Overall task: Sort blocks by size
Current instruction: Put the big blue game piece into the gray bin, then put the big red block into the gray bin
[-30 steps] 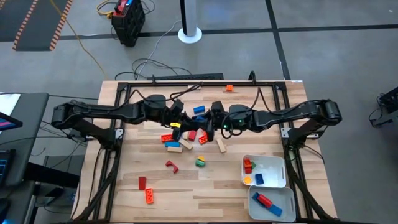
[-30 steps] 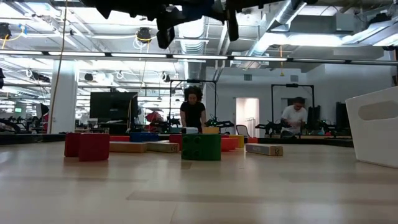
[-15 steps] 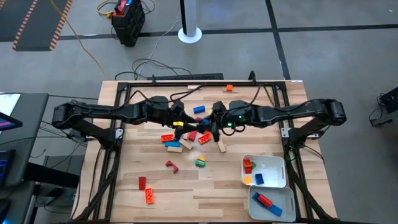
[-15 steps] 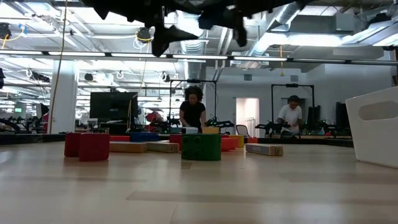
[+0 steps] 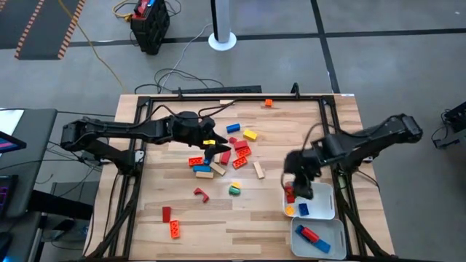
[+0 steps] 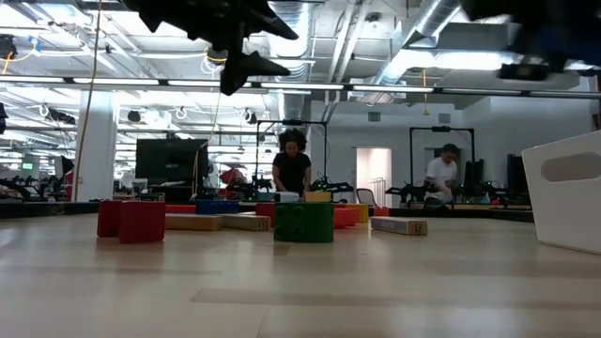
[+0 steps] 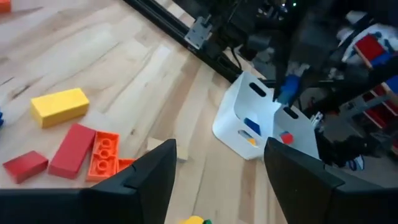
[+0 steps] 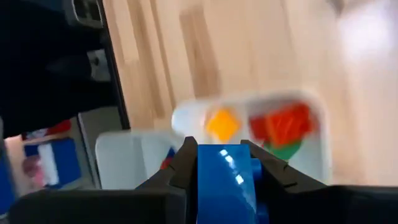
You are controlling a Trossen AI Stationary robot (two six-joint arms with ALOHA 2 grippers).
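A robotics lab; open ceiling ducts [image 6: 413,28], monitors [image 6: 171,161], other robot rigs [image 6: 434,160], people at benches [image 6: 292,169].

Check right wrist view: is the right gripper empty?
No, the right gripper is clamped on a blue block above the white tray.

Even, bright overhead light; soft short shadows under the arms in high view. Low view: ceiling strip lights [image 6: 300,86] glare toward 12 o'clock, arms silhouetted black. Right wrist view heavily motion-blurred, washed out at 2 o'clock. Left wrist view blurred toward 2 o'clock, nearby fingers soft.
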